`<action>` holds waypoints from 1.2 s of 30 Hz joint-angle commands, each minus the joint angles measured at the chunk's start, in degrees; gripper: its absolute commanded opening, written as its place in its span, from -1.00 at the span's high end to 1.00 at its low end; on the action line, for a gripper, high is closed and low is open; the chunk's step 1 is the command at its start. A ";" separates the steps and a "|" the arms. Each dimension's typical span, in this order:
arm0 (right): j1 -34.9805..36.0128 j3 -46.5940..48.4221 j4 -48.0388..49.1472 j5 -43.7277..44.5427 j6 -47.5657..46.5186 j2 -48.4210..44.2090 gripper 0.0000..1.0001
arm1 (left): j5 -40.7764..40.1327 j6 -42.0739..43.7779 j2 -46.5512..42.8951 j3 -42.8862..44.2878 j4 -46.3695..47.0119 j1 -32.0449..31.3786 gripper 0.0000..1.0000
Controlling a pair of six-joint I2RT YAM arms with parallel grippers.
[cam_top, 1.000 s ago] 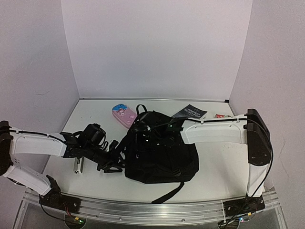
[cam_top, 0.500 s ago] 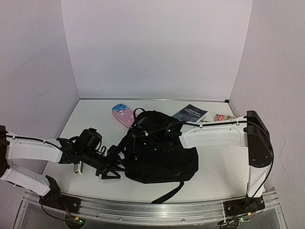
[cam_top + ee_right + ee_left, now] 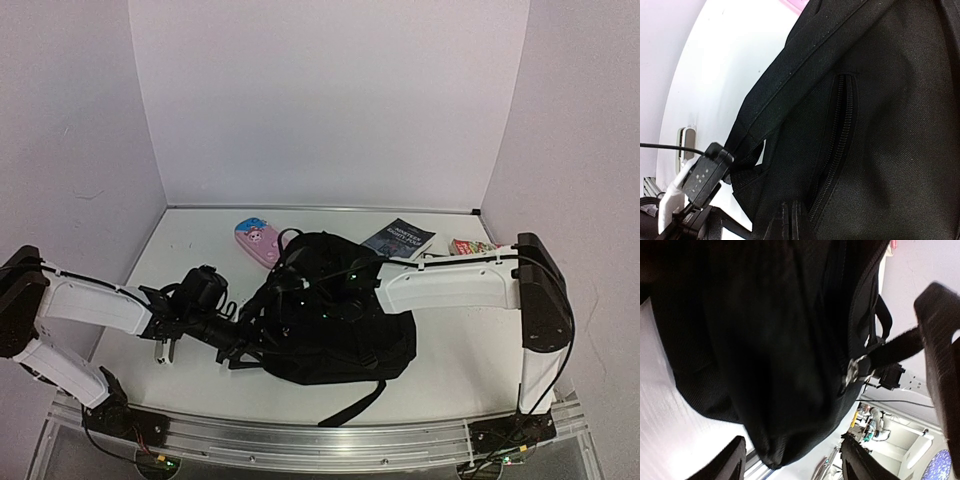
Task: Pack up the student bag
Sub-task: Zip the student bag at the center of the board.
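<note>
At the middle of the worktop [image 3: 460,350]: the student bag [image 3: 340,325], black fabric, lying flat, with 1 loose strap [image 3: 352,404] trailing toward the near edge.
Left gripper [image 3: 245,350]: at the bag's left edge, its 2 fingers spread apart. In the wrist view a bulging corner of the bag sits between them, and I cannot tell whether they touch it.
Right gripper [image 3: 788,212]: at the bag's upper left, fingers closed together and pressed to the fabric just beside a pocket zipper [image 3: 836,140]. I cannot tell whether they pinch anything.
Far side, behind the bag: a pink pencil case [image 3: 258,241] near its left, a dark book [image 3: 398,238] near its right, and a small colourful packet [image 3: 470,245] further right.
Beside the left arm: a small pale flat object [image 3: 163,348] on the worktop, apart from the bag.
</note>
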 commanded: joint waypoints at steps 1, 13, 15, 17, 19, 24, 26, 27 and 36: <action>0.46 0.96 1.25 1.86 0.92 -1.78 1.00 | -0.55 -0.78 1.84 2.11 4.48 -0.07 -0.08; 2.19 5.79 -4.36 9.46 0.51 -0.58 1.00 | 0.31 -0.91 3.53 0.65 3.05 -0.06 0.99; 2.08 7.05 -5.77 11.20 -0.04 0.23 1.00 | 0.68 -0.43 3.38 0.65 1.80 -0.11 1.00; 1.51 8.74 -7.41 13.54 -0.35 1.08 1.00 | 1.06 0.27 3.31 0.70 0.15 -0.09 1.00; 0.25 9.71 -8.37 14.26 -0.42 1.75 1.00 | 1.26 0.97 3.23 0.80 -1.92 -0.10 1.00; -2.80 11.60 -8.42 14.47 -2.34 3.72 1.00 | 1.79 2.99 2.32 1.39 -5.61 -0.08 1.00; -3.89 12.75 -8.42 14.40 -2.99 4.75 1.00 | 1.74 4.19 2.38 2.20 -7.65 -0.09 1.00; -4.30 13.27 -8.42 14.46 -3.25 5.16 1.00 | 1.78 4.65 2.41 2.53 -8.37 -0.07 1.00; -10.09 17.75 -8.42 16.28 -6.81 8.97 1.00 | 2.82 6.23 2.50 3.05 -10.58 -0.07 1.00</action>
